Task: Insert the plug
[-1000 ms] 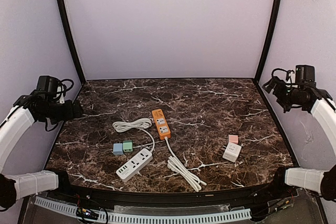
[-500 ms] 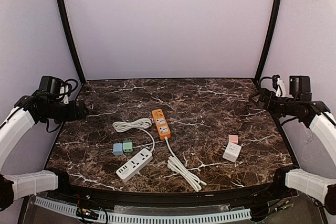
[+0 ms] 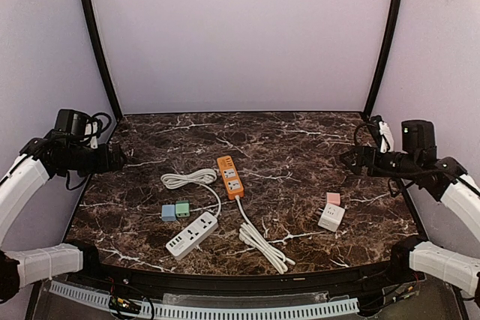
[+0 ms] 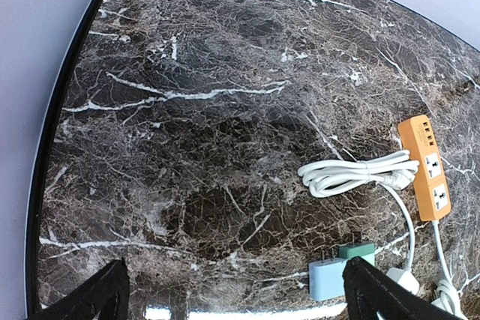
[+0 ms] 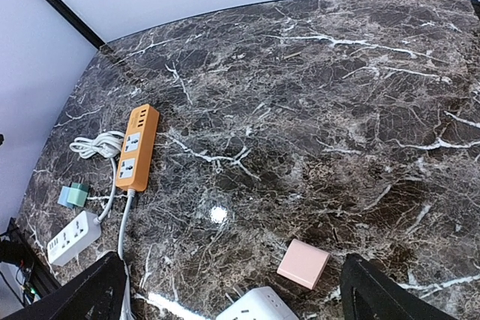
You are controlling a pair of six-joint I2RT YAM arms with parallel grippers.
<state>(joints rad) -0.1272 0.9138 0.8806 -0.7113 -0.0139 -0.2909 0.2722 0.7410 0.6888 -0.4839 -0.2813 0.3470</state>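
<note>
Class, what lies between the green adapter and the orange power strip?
A white cable runs between the green adapter and the orange power strip, clearest in the left wrist view.

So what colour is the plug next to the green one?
Light blue; that adapter shows best in the left wrist view.

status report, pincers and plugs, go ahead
Both open, empty: left pincer, right pincer. Loose, none inserted: pink plug, blue plug, green plug. Sockets free on orange power strip, nothing in the way.
</note>
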